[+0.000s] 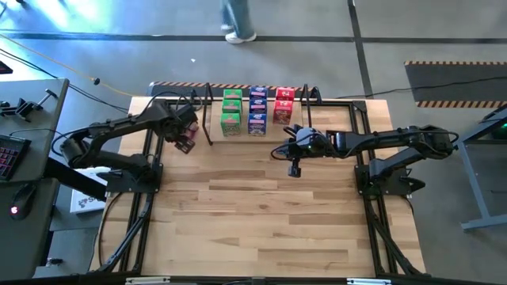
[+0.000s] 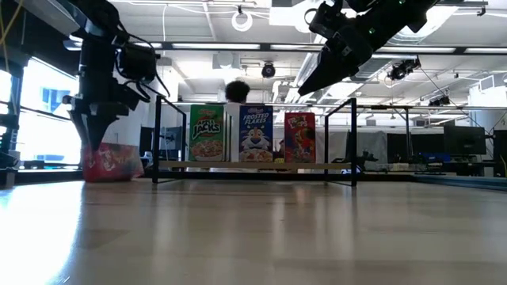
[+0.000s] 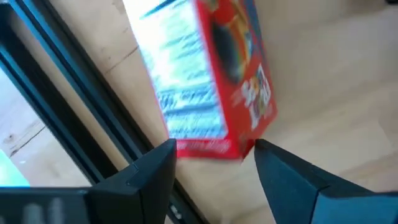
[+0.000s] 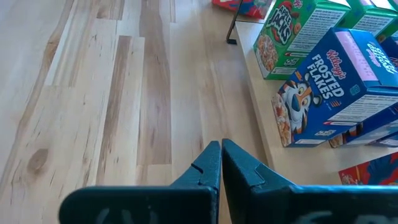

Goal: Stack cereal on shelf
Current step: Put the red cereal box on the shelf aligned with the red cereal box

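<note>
A glossy red cardboard cereal box [image 3: 211, 81], blurred, lies on the pale plank surface [image 1: 261, 222] at the left of the high view, just outside the shelf's [image 1: 212, 119] black hoop. The left pincer [image 3: 214, 158] straddles its end, fingers spread, not clamped. Green, blue and red boxes [image 2: 255, 134] stand on the shelf. The right pincer [image 4: 221, 163] hovers clenched, empty.

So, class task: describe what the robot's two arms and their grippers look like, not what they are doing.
Both arms are dark, jointed metal limbs with black cables running along them. The left gripper has two dark, wedge-shaped fingers with flat inner faces. The right gripper has the same dark, tapering fingers, ending in narrow tips. No markings are readable on either.
</note>
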{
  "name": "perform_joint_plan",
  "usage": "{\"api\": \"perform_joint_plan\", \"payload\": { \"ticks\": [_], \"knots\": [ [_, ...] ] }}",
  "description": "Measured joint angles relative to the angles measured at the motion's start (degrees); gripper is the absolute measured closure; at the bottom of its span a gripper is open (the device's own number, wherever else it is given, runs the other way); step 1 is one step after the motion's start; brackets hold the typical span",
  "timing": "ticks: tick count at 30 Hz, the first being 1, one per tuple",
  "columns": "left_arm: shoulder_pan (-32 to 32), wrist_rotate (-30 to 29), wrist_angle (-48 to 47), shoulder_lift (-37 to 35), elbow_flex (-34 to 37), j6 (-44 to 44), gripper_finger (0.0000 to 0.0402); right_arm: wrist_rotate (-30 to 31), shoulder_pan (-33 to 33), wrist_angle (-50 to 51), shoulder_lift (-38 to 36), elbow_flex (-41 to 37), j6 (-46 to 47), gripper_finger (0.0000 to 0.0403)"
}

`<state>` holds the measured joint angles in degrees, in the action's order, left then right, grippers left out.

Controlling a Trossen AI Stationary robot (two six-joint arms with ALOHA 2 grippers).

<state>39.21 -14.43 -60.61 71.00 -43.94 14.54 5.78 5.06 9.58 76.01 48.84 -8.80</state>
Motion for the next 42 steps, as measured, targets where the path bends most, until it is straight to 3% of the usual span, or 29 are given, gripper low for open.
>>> {"api": "perform_joint_plan", "payload": {
  "ticks": [8, 15, 20, 26, 30, 42],
  "knots": [
    [-5.54, 5.07, -3.73, -6.51, 0.00, 2.70, 0.0216, -0.33, 0.02, 0.00, 0.00, 0.00, 0.02, 0.0403],
    [-10.00, 2.38, -1.63, -9.47, 0.00, 7.78, 0.0213, -0.37, 0.02, 0.00, 0.00, 0.00, 0.00, 0.0403],
    [-9.34, 2.86, -1.56, -7.13, 0.00, 7.47, 0.0180, -1.58, 0.01, 0.00, 0.00, 0.01, 0.02, 0.0403],
    [-8.26, -3.86, -1.52, -4.82, 0.00, 6.12, 0.0145, -2.78, 0.00, 0.00, 0.00, 0.02, 0.91, 0.0403],
    [-7.28, -0.92, 0.26, -3.99, 0.00, 6.29, 0.0140, -2.76, 0.00, 0.01, 0.00, 0.02, 0.92, 0.0403],
    [-4.64, -0.73, 4.35, 2.22, 0.00, 4.95, 0.0140, -2.93, 0.01, 0.02, 0.00, 0.02, 1.07, 0.0403]
  ]
}}
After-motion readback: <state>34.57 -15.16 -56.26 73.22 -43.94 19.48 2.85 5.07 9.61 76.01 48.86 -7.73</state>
